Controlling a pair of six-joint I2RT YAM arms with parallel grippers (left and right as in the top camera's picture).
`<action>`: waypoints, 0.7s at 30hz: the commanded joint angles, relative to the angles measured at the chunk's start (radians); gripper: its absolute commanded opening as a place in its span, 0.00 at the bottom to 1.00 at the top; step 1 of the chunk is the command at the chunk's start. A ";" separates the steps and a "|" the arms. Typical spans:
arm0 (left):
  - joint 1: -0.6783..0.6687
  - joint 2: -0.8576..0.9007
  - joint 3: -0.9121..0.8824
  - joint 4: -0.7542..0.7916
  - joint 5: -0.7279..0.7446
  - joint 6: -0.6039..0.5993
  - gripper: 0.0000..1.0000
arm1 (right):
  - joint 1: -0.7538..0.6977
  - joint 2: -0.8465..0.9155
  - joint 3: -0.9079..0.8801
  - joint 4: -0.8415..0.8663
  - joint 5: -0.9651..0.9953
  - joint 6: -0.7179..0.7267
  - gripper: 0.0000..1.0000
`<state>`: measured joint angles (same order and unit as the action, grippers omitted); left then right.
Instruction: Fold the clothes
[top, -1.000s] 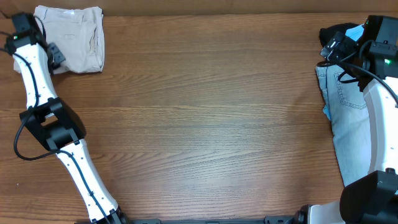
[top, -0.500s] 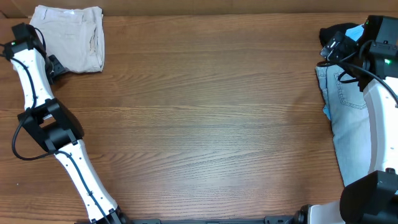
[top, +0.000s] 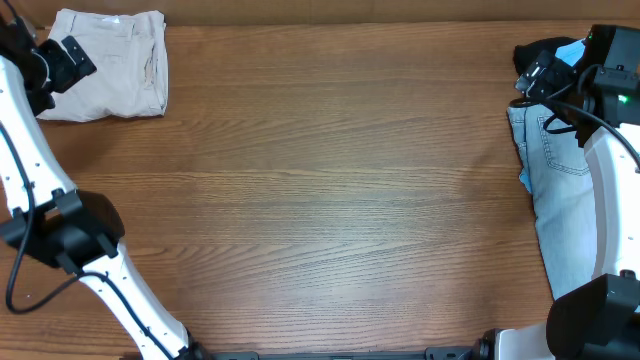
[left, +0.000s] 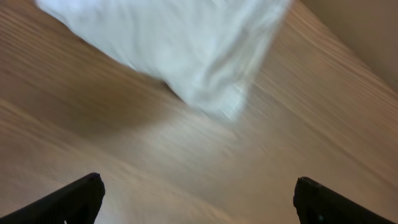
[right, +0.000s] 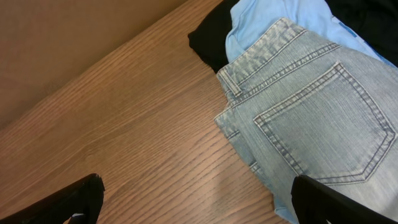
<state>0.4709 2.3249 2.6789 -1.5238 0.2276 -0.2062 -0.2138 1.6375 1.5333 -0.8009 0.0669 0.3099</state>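
The pale beige shorts (top: 110, 65) lie folded at the table's far left corner; they show as a blurred pale mass (left: 180, 43) in the left wrist view. My left gripper (top: 70, 58) (left: 199, 199) hovers at their left edge, open, with only bare wood between its fingers. At the far right, light-blue denim shorts (top: 560, 190) (right: 311, 118) lie flat, pocket up. A black garment (top: 538, 50) (right: 208, 40) and a sky-blue garment (top: 570, 48) (right: 261, 18) sit behind them. My right gripper (top: 535, 80) (right: 196, 199) stands open above the denim's far left corner, holding nothing.
The wooden table (top: 330, 180) stretches between the two piles. The left arm's elbow (top: 65, 230) rises near the left edge. The right arm's white link (top: 610, 190) covers part of the denim shorts. A tan wall runs behind the table's far edge.
My left gripper opened and swung from the beige shorts' lower left corner up toward the far left. The shorts stayed where they lay. The right arm has not moved.
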 joint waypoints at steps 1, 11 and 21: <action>-0.008 -0.071 0.008 -0.062 0.103 0.053 1.00 | -0.001 0.003 0.019 0.005 0.010 -0.002 1.00; -0.016 -0.317 -0.002 -0.166 0.116 0.105 1.00 | -0.001 0.003 0.019 0.005 0.010 -0.002 1.00; -0.074 -0.674 -0.256 -0.166 0.150 0.185 1.00 | -0.001 0.003 0.019 0.005 0.010 -0.002 1.00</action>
<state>0.4191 1.7309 2.5214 -1.6844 0.3550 -0.0814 -0.2134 1.6375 1.5333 -0.8005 0.0673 0.3099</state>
